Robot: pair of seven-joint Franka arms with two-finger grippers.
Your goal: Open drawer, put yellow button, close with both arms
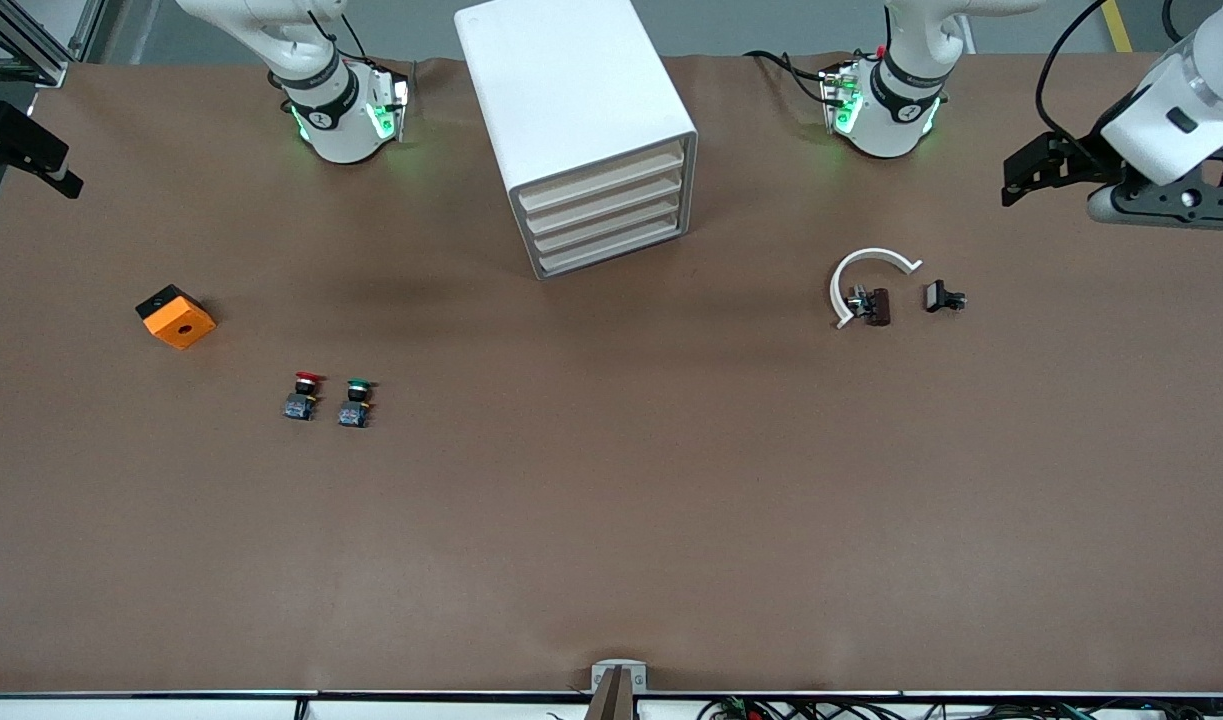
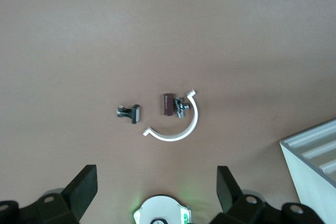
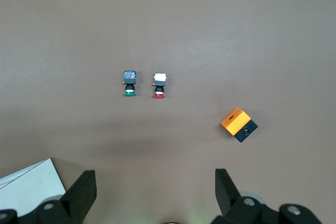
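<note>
Brown matting covers my table (image 1: 611, 520), with the cabinet (image 1: 571, 120) standing between my two arm bases, its fronts turned toward the left arm's end. All four drawers sit flush, so the top drawer (image 1: 601, 183) is shut and I cannot see inside any of them. I see no yellow button anywhere; it may already be inside, though that is only my guess. A red button (image 1: 302, 396) and green button (image 1: 356, 402) stand side by side toward the right arm's end, near an orange box (image 1: 176, 316). A white clip (image 1: 866, 280) and two small dark parts lie toward the left arm's end. My left gripper (image 2: 156, 188) hangs wide open and empty above those parts; my right gripper (image 3: 155, 188) hangs likewise, empty, above the buttons. Both wait raised, well clear of the cabinet.
</note>
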